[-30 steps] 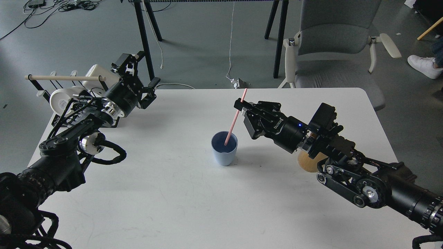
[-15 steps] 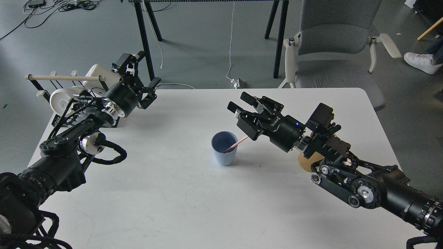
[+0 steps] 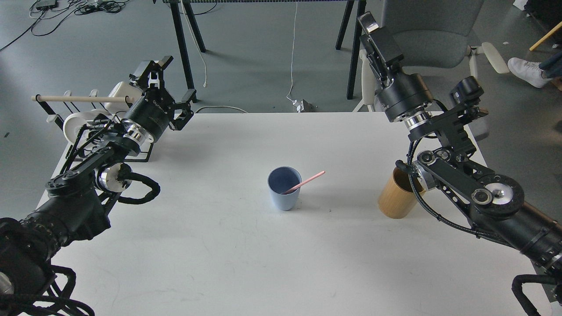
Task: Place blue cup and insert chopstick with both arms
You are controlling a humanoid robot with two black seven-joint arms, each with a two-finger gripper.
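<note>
Evidently most of the job looks finished. The blue cup (image 3: 284, 188) stands upright near the middle of the white surface (image 3: 246, 263), and one pink chopstick (image 3: 305, 181) rests inside it, leaning over the rim to the cup's right with its upper end sticking out. Only a single stick shows; whether more are meant to follow cannot be read from this view.

Neither arm touches the cup. The right tool (image 3: 368, 22) is raised high beyond the far edge of the surface, well apart from the cup, in front of the grey chair (image 3: 421, 39); it is seen nearly end-on, so I cannot tell whether its fingers are spread or pressed together, and nothing is visibly carried. The left tool (image 3: 169, 90) hovers far to the cup's left, by the black wire rack (image 3: 74, 127) with the white mugs (image 3: 79, 127), its fingers spread and holding nothing.

A tan wooden holder (image 3: 395, 195) stands to the cup's right, partly behind the right arm. What remains, I judge, is only parking both arms.
</note>
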